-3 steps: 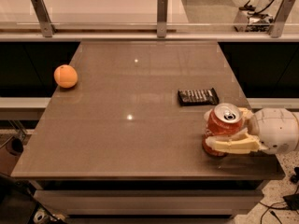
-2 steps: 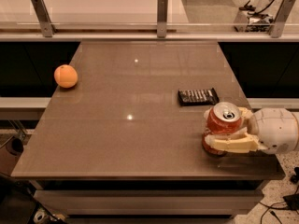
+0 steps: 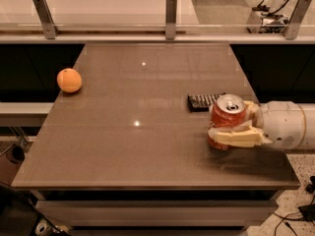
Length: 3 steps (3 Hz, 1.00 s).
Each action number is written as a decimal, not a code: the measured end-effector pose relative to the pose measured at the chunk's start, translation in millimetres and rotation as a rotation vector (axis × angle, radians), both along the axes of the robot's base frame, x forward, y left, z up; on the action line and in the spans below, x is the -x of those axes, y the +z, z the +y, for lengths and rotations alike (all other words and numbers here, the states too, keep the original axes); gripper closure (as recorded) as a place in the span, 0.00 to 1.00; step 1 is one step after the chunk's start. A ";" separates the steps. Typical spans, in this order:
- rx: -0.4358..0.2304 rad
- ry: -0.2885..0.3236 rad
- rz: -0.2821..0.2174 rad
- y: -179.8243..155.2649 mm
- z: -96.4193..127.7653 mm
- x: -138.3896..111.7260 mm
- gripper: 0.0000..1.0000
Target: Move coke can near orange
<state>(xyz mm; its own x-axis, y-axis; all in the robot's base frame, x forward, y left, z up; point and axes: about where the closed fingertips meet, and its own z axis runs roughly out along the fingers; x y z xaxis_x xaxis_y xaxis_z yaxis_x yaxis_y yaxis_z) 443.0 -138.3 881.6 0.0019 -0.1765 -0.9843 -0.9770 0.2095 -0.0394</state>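
The coke can, red-orange with a silver top, stands upright at the right side of the brown table. My gripper reaches in from the right with its cream fingers closed around the can's body; the near finger covers the can's lower part. The orange lies far off at the table's left edge, well apart from the can.
A flat dark snack bar lies just behind and left of the can. A glass rail with metal posts runs along the table's far edge. My white arm extends past the table's right edge.
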 end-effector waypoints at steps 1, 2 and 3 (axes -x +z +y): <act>0.014 -0.053 -0.006 12.4 14.8 -27.3 1.00; 0.018 -0.081 -0.013 23.7 35.9 -55.7 1.00; 0.015 -0.084 0.001 32.9 71.8 -77.4 1.00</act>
<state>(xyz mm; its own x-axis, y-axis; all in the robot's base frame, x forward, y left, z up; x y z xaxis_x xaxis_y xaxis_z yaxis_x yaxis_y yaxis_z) 520.5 -66.6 914.5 -0.0146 -0.1912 -0.9814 -0.9560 0.2903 -0.0424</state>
